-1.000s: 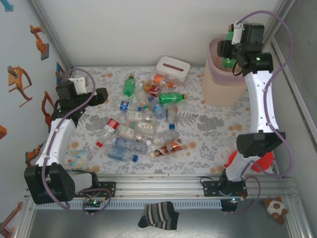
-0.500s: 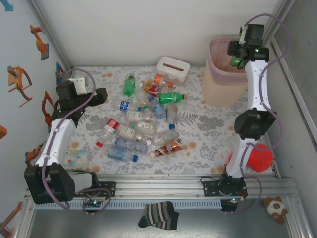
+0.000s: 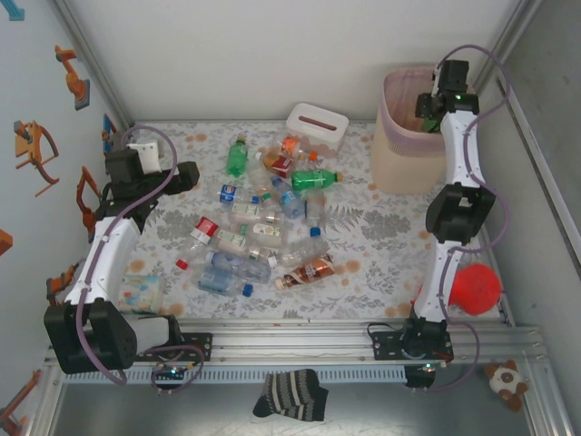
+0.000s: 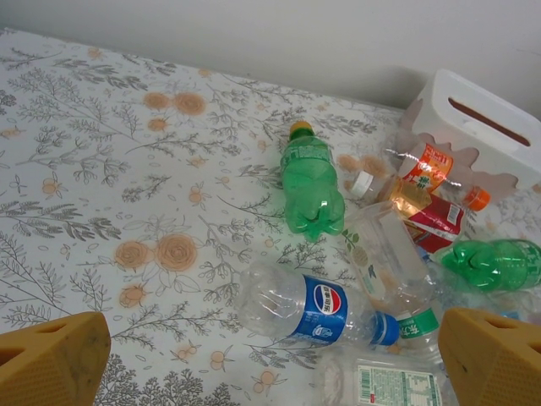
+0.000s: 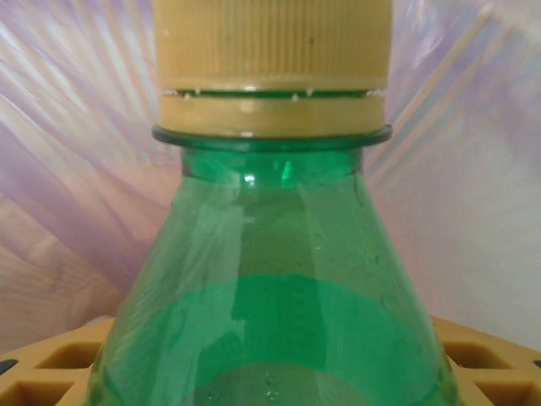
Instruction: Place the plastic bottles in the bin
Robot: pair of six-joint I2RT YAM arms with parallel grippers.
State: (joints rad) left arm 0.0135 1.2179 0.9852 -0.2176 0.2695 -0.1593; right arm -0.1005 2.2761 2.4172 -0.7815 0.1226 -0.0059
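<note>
From above, the right gripper [image 3: 432, 107] hung within the rim of the beige bin [image 3: 392, 95] at the upper right, clamped on a green bottle [image 3: 425, 116]. The left gripper [image 3: 188, 173] sat at the left, jaws wide apart, left of the heap of plastic bottles [image 3: 263, 227] at the centre. The left wrist view had its yellow fingertips [image 4: 51, 359] in the lower corners and a Pepsi bottle [image 4: 314, 309] at lower middle. The right wrist view set the held bottle's tan cap [image 5: 272, 59] against the pink liner [image 5: 68, 169]. Letting go looked safe here: part the jaws fully, then lift straight up, clear of the liner.
</note>
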